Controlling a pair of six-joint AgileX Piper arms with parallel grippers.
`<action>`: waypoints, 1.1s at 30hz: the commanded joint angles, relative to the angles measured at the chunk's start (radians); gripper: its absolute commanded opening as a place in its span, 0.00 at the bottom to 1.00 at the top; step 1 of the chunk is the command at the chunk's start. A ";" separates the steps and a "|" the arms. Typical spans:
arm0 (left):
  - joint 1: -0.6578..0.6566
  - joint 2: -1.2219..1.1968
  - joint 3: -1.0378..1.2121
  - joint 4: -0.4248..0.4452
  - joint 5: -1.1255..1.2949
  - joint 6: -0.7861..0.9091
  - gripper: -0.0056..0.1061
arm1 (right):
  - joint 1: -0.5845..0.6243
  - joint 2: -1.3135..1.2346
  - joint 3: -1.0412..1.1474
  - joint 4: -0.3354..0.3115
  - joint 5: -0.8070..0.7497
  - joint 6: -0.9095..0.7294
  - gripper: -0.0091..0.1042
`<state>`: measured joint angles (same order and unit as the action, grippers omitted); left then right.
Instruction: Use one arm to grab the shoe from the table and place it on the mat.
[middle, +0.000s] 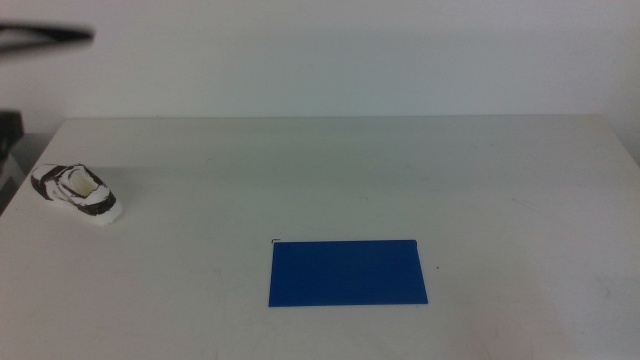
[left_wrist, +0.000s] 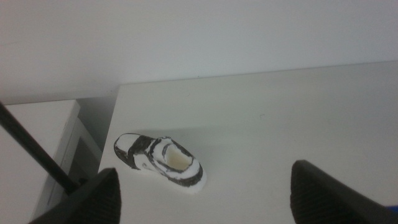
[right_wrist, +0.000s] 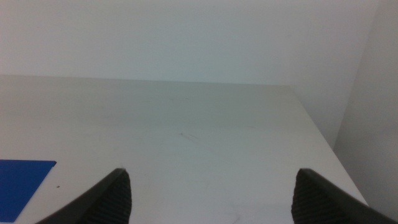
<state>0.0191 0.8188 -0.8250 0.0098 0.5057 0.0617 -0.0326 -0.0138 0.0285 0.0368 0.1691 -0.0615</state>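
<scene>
Hanging above the near-left part of the surface (middle: 330, 170), the left tool (left_wrist: 205, 193) shows in its own wrist view, its two dark jaws spread wide with nothing between them. The shoe (left_wrist: 160, 160) lies ahead of that tool, nearer the jaw at the lower left of that picture, well clear of both jaws. The right tool (right_wrist: 211, 196) is likewise spread wide and empty, seen only in its own wrist view, over bare surface near the right edge. The left tool appears at the top left of the middle view.

No lettering, brand or label can be read on the shoe, the mat or the jaws.

In the middle view the shoe (middle: 78, 193) sits at the left of the frame, close to the surface's left edge, upright on its sole, its toe pointing toward the upper left. The left wrist view shows that edge just beyond the toe, with a gap and a pale cabinet (left_wrist: 43, 149) past it. The mat (middle: 347, 272) lies flat at lower centre, well apart from the shoe, with open white surface between them and around all four of its sides. Its corner (right_wrist: 22, 186) shows at the lower left of the right wrist view.
</scene>
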 joint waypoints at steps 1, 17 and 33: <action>-0.007 0.070 -0.102 0.007 -0.027 -0.017 0.89 | 0.003 -0.021 -0.010 -0.008 -0.079 -0.013 0.67; -0.007 0.526 -0.615 0.300 0.308 -0.361 0.89 | 0.003 -0.021 -0.010 -0.008 -0.079 -0.013 0.67; 0.105 0.971 -0.959 0.217 0.522 -0.592 0.89 | 0.003 -0.021 -0.010 -0.008 -0.079 -0.013 0.67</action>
<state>0.1061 1.8040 -1.7294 0.2506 1.0417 -0.5045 -0.0326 -0.0138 0.0285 0.0368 0.1691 -0.0615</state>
